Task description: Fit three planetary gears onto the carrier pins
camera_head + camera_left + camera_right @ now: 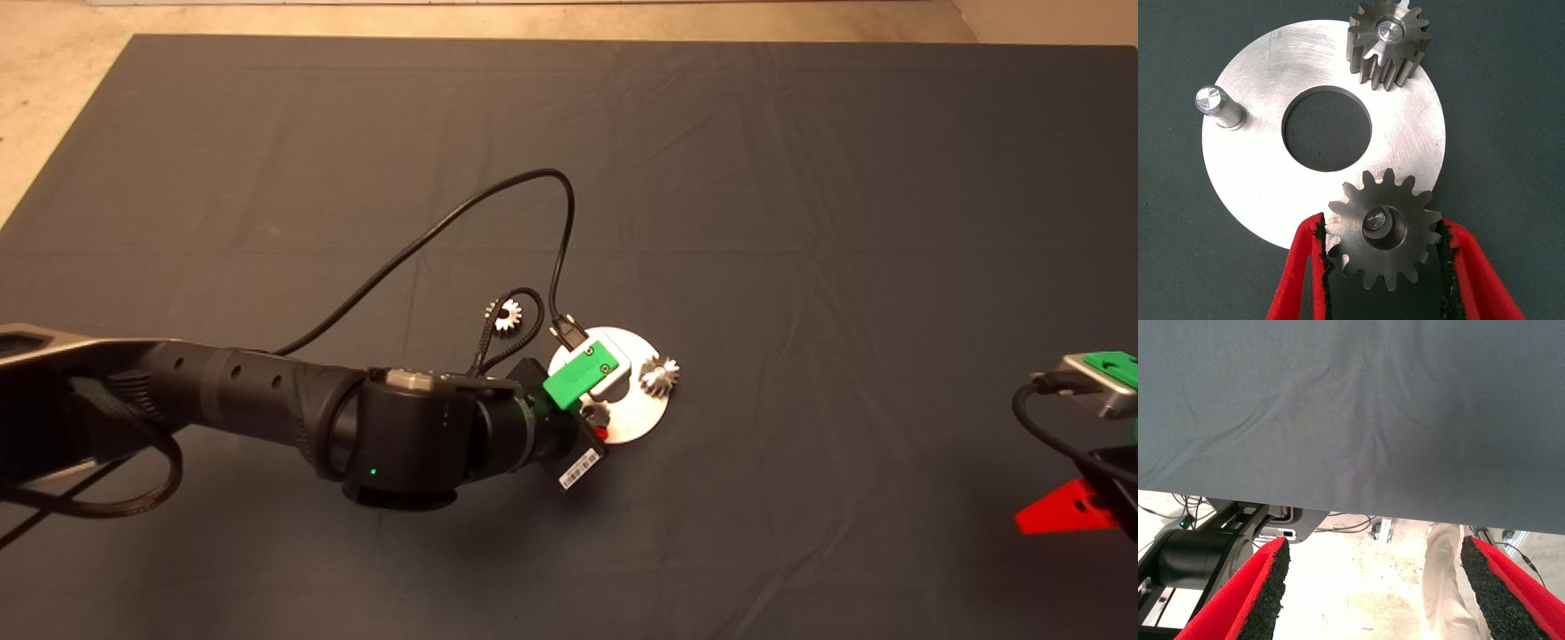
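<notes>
The second planetary gear [1385,237] is sitting crooked over its carrier pin [1373,222] at the disc's [1265,193] edge — I am gripping it in my left claw [1383,248], levelling the bore before pressing down.

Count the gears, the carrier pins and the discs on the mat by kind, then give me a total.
Planetary gears: 3, one loose on the mat, one seated on a pin, one between the left gripper fingers over a pin.
Carrier pins: 3, one bare, two inside gear holes.
Carrier disc: 1.
Total: 7.
</notes>
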`<state>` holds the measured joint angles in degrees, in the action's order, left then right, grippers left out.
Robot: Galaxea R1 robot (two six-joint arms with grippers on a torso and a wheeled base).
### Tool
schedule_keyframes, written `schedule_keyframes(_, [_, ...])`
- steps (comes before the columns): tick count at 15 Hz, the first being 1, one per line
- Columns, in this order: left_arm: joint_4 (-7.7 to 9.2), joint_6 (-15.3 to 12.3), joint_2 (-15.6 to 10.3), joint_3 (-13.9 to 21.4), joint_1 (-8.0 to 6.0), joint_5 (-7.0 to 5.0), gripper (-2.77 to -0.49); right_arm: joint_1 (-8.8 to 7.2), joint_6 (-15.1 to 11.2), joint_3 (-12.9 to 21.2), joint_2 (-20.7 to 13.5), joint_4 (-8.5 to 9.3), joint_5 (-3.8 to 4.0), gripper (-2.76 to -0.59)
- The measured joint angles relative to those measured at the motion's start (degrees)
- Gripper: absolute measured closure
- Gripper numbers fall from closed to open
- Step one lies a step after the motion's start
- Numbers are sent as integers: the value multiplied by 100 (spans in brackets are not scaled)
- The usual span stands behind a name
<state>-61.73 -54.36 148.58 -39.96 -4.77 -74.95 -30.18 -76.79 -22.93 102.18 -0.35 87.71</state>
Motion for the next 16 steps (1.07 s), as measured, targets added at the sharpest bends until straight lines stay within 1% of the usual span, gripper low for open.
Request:
schedule_keyframes(3, [0,0,0,0,0,-2,-71,0,0,0,0,0,0,-189])
schedule_keyframes(5, [0,0,-2,0,0,0,-82,0,2,0,0,0,0,-189])
schedule_keyframes(15, [0,-5,-2,0,0,0,-83,0,2,0,0,0,0,-189])
schedule_keyframes(16, [0,-7,-2,0,0,0,-91,0,2,0,0,0,0,-189])
